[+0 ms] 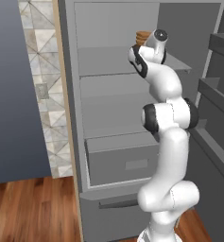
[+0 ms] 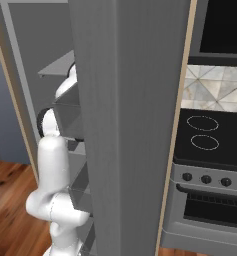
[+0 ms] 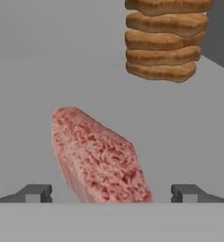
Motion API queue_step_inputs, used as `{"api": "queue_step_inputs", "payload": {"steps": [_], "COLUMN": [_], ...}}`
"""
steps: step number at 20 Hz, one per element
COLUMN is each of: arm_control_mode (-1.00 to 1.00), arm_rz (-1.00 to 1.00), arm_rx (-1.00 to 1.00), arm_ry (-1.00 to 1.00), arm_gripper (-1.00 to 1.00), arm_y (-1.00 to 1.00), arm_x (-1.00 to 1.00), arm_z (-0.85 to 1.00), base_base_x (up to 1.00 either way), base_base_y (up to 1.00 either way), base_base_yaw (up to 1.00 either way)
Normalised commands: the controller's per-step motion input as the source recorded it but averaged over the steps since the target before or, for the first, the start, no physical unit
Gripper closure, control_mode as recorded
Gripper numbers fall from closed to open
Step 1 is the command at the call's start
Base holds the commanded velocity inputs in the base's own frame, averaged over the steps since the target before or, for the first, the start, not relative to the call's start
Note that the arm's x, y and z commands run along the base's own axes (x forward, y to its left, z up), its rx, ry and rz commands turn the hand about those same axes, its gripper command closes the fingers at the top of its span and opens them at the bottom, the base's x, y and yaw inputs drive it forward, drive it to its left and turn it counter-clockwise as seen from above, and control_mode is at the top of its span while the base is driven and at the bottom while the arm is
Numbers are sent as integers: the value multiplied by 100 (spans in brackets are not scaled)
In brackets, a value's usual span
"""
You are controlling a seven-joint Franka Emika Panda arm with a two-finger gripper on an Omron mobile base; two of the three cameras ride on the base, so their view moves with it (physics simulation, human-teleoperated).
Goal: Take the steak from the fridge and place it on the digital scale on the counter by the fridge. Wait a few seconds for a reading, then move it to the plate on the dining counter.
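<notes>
Flat, even rendered light, soft pale shadows, no glare, edges slightly blurred and pixelated throughout

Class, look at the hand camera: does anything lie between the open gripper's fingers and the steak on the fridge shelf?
Nothing visible does. The steak lies on the grey fridge shelf straight ahead of the open gripper, reaching down between its fingertips. The stack of round brown discs sits farther back, beyond the steak.
</notes>
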Motion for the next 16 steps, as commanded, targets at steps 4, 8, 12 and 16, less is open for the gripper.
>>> {"api": "queue_step_inputs", "payload": {"steps": [4, 8, 12, 16], "arm_control_mode": [-100, -100, -100, -100], "arm_rz": [1, 2, 2, 1], "arm_rx": [0, 0, 0, 0], "arm_ry": [1, 2, 3, 0], "arm_gripper": [-100, -100, 100, 100], "arm_y": [0, 0, 12, 14], "arm_x": [36, 27, 17, -1], "arm_z": [-8, -34, -53, -56], "base_base_x": [0, 0, 0, 0], "base_base_y": [0, 0, 0, 0], "base_base_yaw": [0, 0, 0, 0]}}
